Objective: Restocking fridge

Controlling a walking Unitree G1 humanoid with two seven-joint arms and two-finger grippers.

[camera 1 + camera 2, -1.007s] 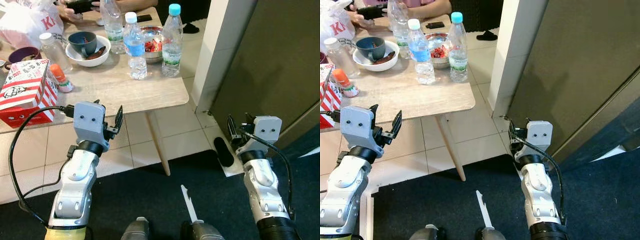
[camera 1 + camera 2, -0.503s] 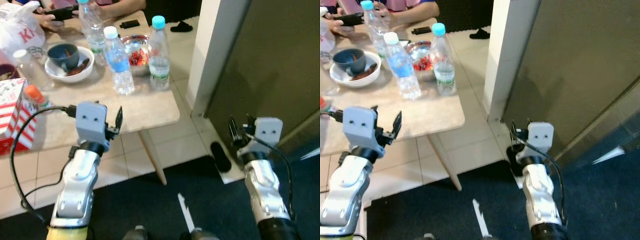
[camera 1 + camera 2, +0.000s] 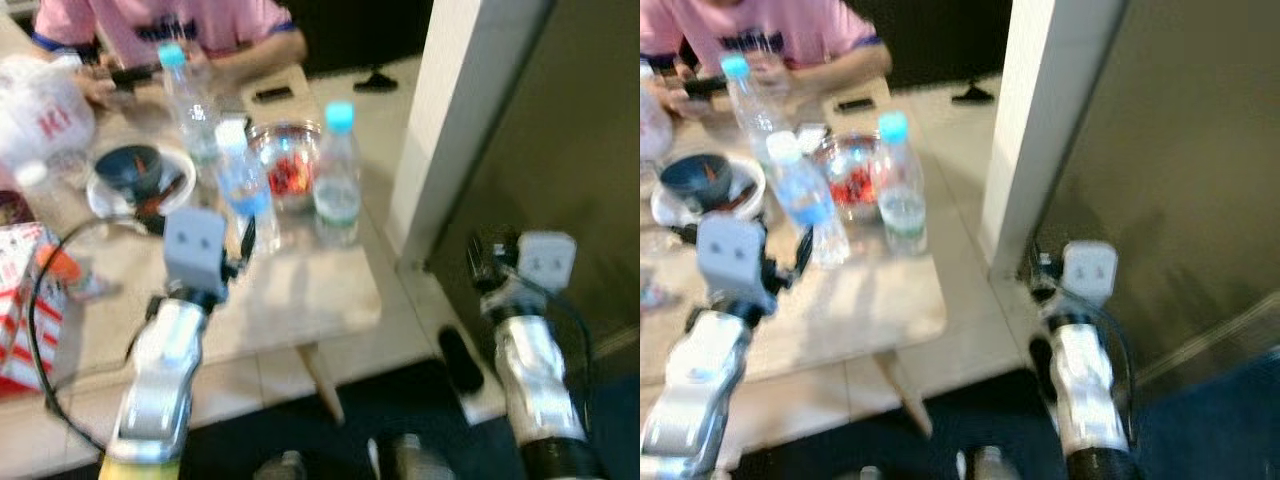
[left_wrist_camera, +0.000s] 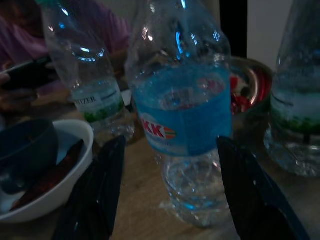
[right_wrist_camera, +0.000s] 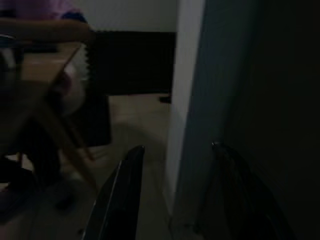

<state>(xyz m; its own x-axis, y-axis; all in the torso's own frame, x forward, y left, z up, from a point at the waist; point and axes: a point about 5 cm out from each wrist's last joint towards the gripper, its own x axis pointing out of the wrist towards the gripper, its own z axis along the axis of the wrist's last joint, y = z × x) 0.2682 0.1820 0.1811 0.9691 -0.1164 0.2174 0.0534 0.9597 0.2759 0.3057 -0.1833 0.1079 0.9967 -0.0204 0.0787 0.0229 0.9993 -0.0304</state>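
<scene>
Blurred head views showed a wooden desk [image 3: 300, 290] in the left half of the frame, bearing three water bottles. The left tool [image 4: 167, 195], fingers apart, framed the blue-labelled bottle [image 4: 182, 115] at the centre of its wrist view without touching it. The right tool [image 5: 175, 200], fingers apart and empty, hung lower right beside a dark fridge door [image 3: 1180, 170]. A person in pink [image 3: 190, 25] sat at upper left.

Probably home: cluttered dining table [image 3: 300, 300]
</scene>
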